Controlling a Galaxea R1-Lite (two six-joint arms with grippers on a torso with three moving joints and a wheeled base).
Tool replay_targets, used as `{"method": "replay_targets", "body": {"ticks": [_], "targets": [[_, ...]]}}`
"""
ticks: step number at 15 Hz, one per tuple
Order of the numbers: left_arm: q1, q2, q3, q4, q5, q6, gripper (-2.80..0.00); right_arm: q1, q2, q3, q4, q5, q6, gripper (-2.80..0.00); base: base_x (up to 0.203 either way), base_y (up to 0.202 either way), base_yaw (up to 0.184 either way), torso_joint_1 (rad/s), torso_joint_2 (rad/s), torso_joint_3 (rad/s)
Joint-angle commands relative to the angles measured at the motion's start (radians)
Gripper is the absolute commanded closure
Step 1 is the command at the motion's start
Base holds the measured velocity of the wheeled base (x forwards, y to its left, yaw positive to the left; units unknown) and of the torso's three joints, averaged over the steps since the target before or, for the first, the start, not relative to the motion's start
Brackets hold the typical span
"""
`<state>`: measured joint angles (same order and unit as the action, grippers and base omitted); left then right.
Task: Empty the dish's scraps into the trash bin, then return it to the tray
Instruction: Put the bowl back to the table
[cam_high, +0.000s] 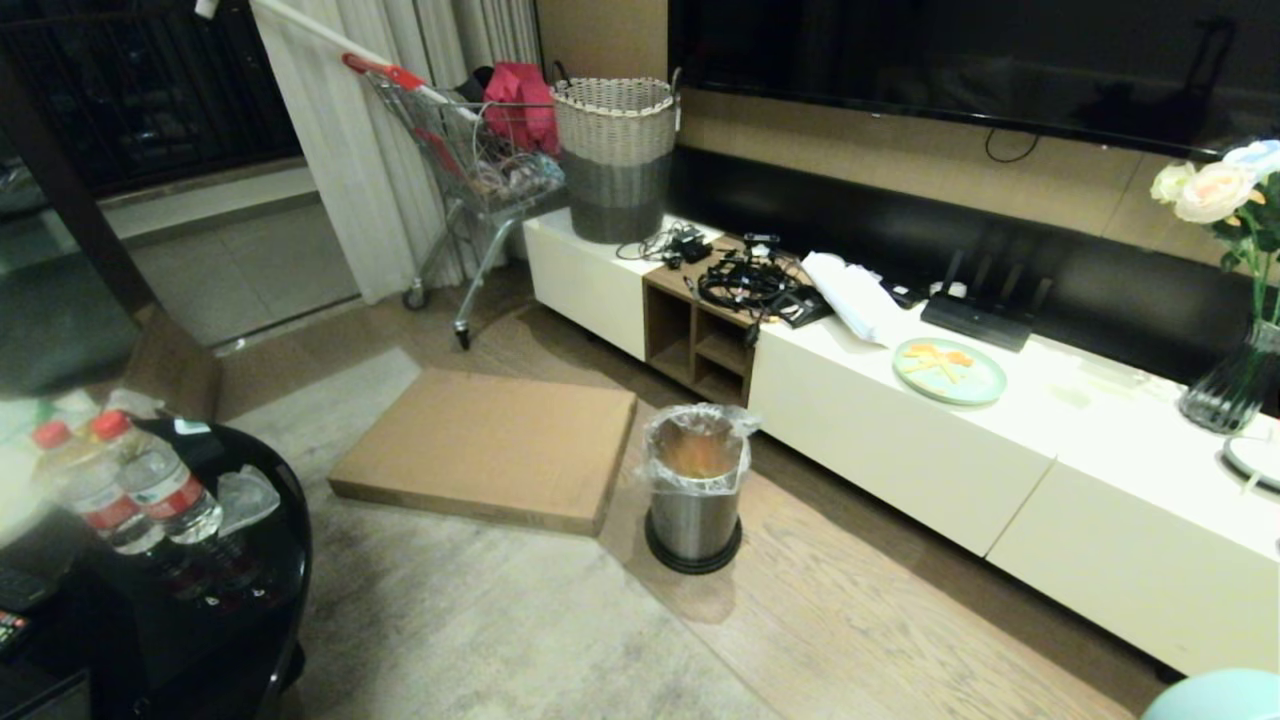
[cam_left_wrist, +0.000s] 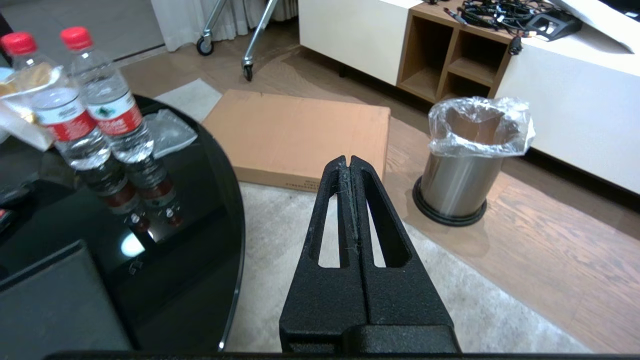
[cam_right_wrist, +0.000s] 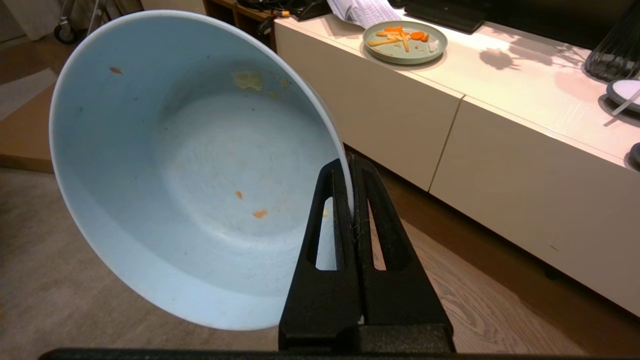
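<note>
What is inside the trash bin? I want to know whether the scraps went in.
Through the liner of the trash bin, an orange mass shows in the head view; its bottom is hidden.

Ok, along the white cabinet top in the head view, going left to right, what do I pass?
woven basket → tangle of black cables → white papers → pale green plate with orange scraps → dark glass vase of flowers.

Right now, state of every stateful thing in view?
dish: tilted, nearly empty, a few stuck bits
right claw: shut on dish rim
left claw: shut, empty
trash bin: upright, bagged, scraps inside
green plate: flat on cabinet, scraps on it
</note>
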<state>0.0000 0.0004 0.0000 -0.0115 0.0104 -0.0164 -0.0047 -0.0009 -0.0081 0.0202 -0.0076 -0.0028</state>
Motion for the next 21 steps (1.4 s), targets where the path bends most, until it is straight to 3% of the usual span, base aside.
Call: {"method": "replay_targets", "body": {"ticks": [1, 14, 21], "targets": [[0.0, 0.0, 0.0, -0.001, 0.0, 0.0, 0.0, 0.0, 0.001, 0.0, 0.0, 0.0, 0.0, 0.0, 0.0, 0.0, 0.0, 0.0, 0.0, 0.0], [0.0, 0.0, 0.0, -0.001, 0.0, 0.0, 0.0, 0.0, 0.001, -0.001, 0.0, -0.017, 0.018, 0.0, 0.0, 0.0, 0.0, 0.0, 0.0, 0.0], [0.0, 0.0, 0.0, -0.001, 0.0, 0.0, 0.0, 0.0, 0.001, -0.001, 0.001, -0.018, 0.02, 0.0, 0.001, -0.007, 0.142, 0.0, 0.0, 0.001]]}}
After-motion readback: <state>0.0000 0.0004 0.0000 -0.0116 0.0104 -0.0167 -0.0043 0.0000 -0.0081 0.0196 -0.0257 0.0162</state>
